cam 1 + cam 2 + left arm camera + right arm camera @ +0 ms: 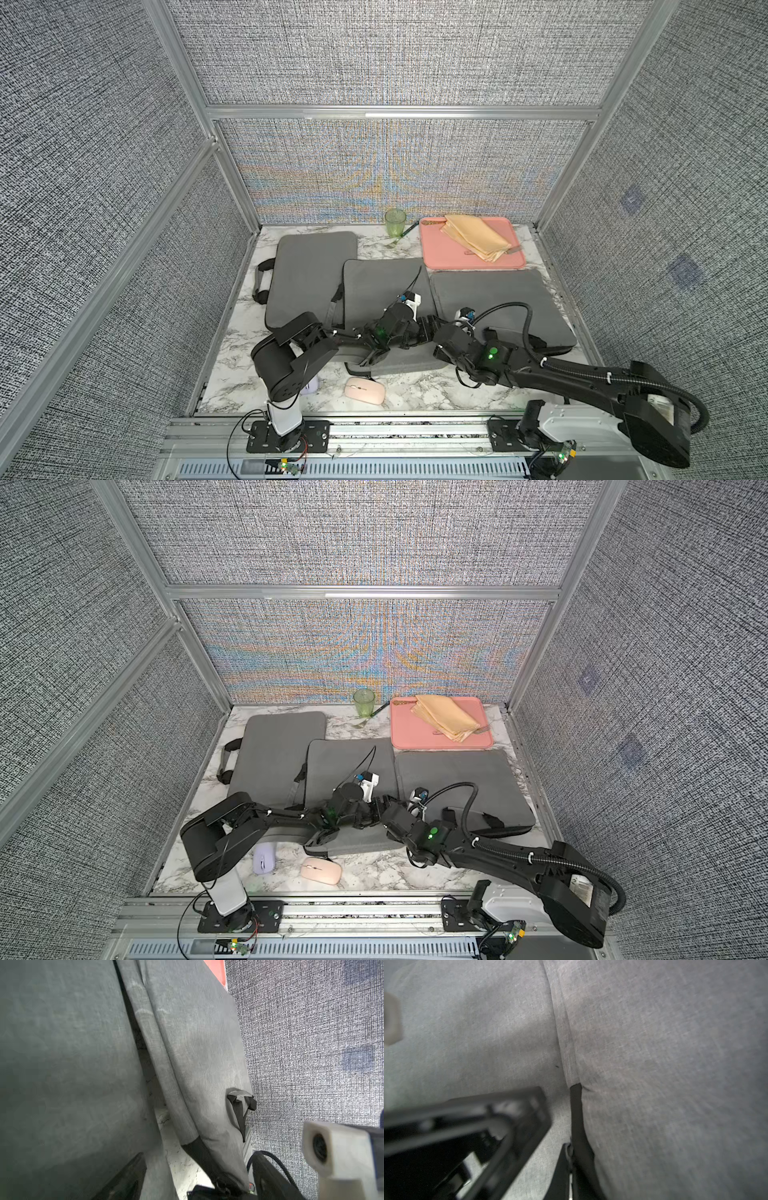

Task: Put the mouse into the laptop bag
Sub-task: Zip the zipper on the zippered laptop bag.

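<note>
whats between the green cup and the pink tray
A green-handled utensil, probably a fork, lies slanted on the marble tabletop between the green cup and the pink tray; both top views show it.

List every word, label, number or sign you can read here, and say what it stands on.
No text here can be read.
White label on the right arm: too small to read.
Bluish patches on the wall: blurred, no clear letters.
</note>
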